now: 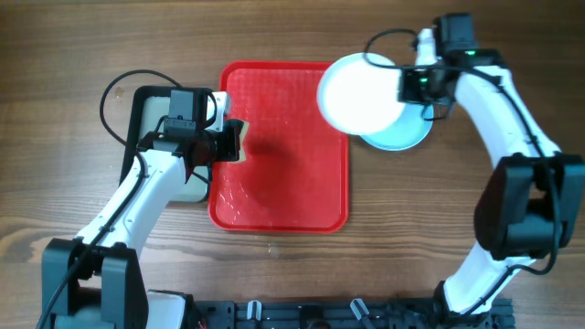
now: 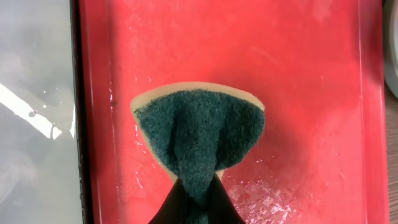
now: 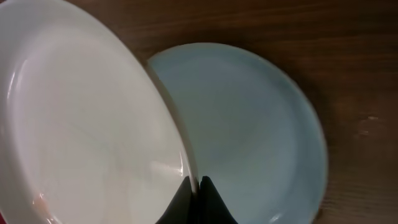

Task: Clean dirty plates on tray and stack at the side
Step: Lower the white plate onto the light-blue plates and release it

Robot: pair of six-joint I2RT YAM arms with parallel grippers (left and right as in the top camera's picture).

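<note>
Pinched at its rim, the round smooth white plate [image 3: 87,137] is filling the left part of the right wrist view. The right hand [image 3: 198,185] is gripping that thin edge, one dark finger on each face. The plate is hanging tilted above the top right corner of the large rectangular plastic bright red tray [image 1: 274,183], partly over the round light blue plate [image 3: 249,143] that is lying flat on the wooden counter [image 1: 411,238] just beside the tray. Whether a second blue plate is lying under that one cannot be told.

The white plate is looking stiff and glossy, so it is probably slick (more so if wet) and likely to chip if dropped. An edge pinch is leaving its whole weight levering on the fingertips, so a hold deeper over the rim would likely be steadier. No smear is showing on its face.

Further out, the left hand [image 2: 196,196] is clamping a green-faced tan sponge [image 2: 199,124] above the wet tray floor, near the left rim and the smaller black-rimmed grey tray [image 2: 37,124].
</note>
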